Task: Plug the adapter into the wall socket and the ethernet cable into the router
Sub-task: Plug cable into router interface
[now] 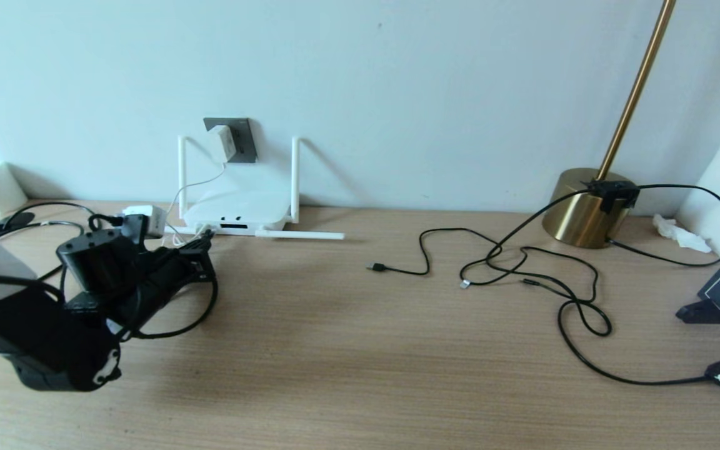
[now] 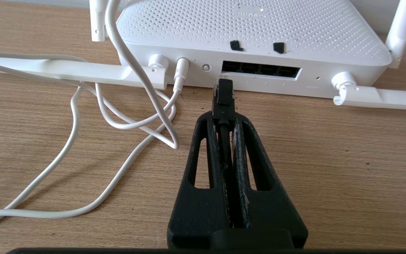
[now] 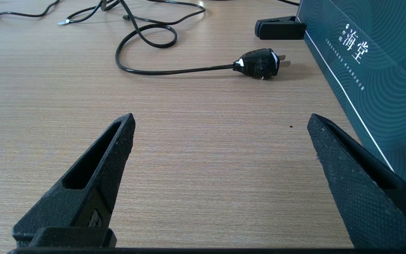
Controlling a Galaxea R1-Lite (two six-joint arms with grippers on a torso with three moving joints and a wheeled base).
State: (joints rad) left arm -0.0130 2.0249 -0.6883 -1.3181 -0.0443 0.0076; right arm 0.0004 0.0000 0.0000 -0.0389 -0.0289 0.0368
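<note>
Two grippers show, and only one is at work. The left gripper is clamped narrow on the ethernet cable, its clear-tipped connector sticking out past the fingertips and pointing at the router. The connector's tip sits just in front of the leftmost of the dark ports on the router's near edge; from the wrist view it looks not yet seated, though the last gap is hard to judge. Beside that port, a thin white cord is plugged into the router's round jack and loops over the wooden desk.

Above the router, the adapter sits in the wall socket, its cord hanging down toward the router. Two of the router's antennas lie flat on the desk, one to each side, two stand upright.

Well to the right of the router, the right gripper hangs with its fingers spread wide and nothing between them, low over bare desk. Beyond it lie a black power plug and a dark green box.
</note>
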